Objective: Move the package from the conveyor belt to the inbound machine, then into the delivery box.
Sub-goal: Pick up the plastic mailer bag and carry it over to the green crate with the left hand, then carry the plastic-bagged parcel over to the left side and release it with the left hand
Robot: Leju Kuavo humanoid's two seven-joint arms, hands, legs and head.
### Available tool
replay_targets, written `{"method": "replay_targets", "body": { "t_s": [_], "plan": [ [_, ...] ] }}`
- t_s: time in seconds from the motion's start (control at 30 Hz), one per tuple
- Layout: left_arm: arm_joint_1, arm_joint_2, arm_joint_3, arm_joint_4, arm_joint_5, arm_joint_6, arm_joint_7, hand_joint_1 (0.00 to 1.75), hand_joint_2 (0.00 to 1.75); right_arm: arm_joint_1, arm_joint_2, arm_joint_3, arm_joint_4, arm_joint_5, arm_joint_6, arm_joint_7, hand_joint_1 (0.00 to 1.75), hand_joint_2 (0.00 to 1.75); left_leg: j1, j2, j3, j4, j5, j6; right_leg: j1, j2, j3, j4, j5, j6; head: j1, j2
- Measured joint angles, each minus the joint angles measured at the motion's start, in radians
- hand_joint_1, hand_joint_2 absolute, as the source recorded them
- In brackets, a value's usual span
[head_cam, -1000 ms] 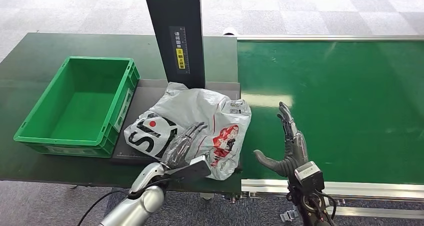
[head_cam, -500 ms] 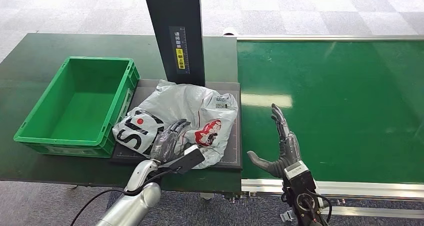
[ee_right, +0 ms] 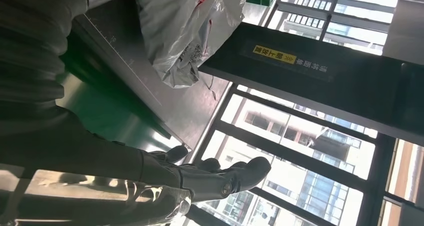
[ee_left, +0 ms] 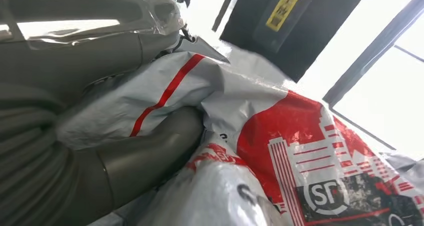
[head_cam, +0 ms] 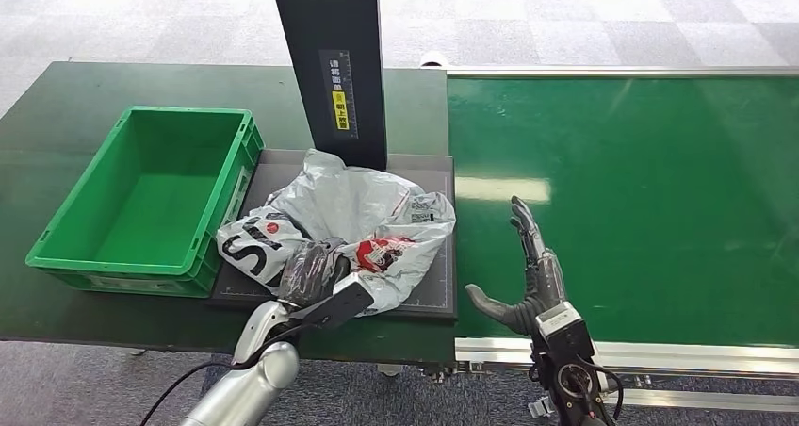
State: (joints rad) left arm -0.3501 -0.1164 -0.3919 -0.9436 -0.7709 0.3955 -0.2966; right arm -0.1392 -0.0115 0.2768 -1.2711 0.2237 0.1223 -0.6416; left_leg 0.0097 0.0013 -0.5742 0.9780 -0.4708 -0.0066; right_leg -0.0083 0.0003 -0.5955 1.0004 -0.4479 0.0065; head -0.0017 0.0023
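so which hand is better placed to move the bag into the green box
Left. The left hand already grips the bag on the side nearest the green box. The right hand is open over the belt, holding nothing.

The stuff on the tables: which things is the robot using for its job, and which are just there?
Part of the job:
package, gripped by the left hand
inbound machine, the dark platform under it
green delivery box
conveyor belt

Just there:
right hand, open over the belt, holding nothing
dark green table
tiled floor
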Motion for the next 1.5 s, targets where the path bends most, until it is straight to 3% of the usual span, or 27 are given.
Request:
{"method": "replay_targets", "body": {
  "t_s": [0.27, 0.4, 0.7, 0.9, 1.03, 1.3, 1.5],
  "plan": [
    [0.031, 0.0, -0.001, -0.134, 0.131, 0.192, -0.282, 1.75, 1.75, -0.002, -0.002, -0.001, 0.0, -0.028, 0.003, -0.005, 0.0, 1.75, 0.0, 0.0, 0.0, 0.0, 0.0, 0.0, 0.0, 0.0, 0.0, 0.0, 0.0, 0.0, 0.0, 0.0],
    [0.049, 0.002, -0.003, -0.227, 0.168, 0.269, -0.38, 1.75, 1.75, -0.002, -0.006, -0.001, 0.0, -0.041, -0.002, -0.009, 0.0, 1.75, 0.0, 0.0, 0.0, 0.0, 0.0, 0.0, 0.0, 0.0, 0.0, 0.0, 0.0, 0.0, 0.0, 0.0],
    [0.094, 0.015, 0.025, -0.555, 0.056, 0.297, -0.4, 1.75, 1.75, 0.005, -0.025, -0.001, 0.001, -0.063, -0.022, -0.032, 0.0, 1.75, 0.0, 0.0, 0.0, 0.0, 0.0, 0.0, 0.0, 0.0, 0.0, 0.0, 0.0, 0.0, 0.0, 0.0],
    [0.067, 0.017, 0.127, -0.613, 0.011, 0.297, -0.4, 1.75, 1.75, 0.006, -0.034, -0.001, 0.004, -0.072, -0.029, -0.042, 0.0, 1.75, 0.0, 0.0, 0.0, 0.0, 0.0, 0.0, 0.0, 0.0, 0.0, 0.0, 0.0, 0.0, 0.0, 0.0],
    [0.002, 0.018, 0.223, -0.561, -0.019, 0.296, -0.396, 1.75, 1.75, 0.005, -0.035, 0.0, 0.007, -0.08, -0.03, -0.045, 0.0, 1.75, 0.0, 0.0, 0.0, 0.0, 0.001, 0.0, 0.0, 0.0, 0.0, 0.0, 0.0, 0.0, 0.0, 0.0],
    [-0.172, 0.066, 0.313, -0.227, 0.304, 0.289, -0.366, 1.75, 1.75, -0.005, -0.035, 0.0, 0.02, -0.078, -0.03, -0.045, 0.0, 1.75, 0.0, 0.0, 0.001, 0.0, 0.001, 0.0, 0.0, 0.0, 0.0, 0.0, 0.0, -0.001, 0.0, 0.0],
    [-0.279, 0.089, 0.374, -0.027, 0.502, 0.159, -0.307, 1.75, 1.75, -0.011, -0.037, 0.001, 0.023, -0.076, -0.031, -0.045, 0.0, 1.75, 0.0, 0.0, 0.0, 0.0, 0.001, -0.001, 0.0, 0.0, 0.0, 0.0, 0.0, 0.0, 0.0, 0.0]
  ]
}}
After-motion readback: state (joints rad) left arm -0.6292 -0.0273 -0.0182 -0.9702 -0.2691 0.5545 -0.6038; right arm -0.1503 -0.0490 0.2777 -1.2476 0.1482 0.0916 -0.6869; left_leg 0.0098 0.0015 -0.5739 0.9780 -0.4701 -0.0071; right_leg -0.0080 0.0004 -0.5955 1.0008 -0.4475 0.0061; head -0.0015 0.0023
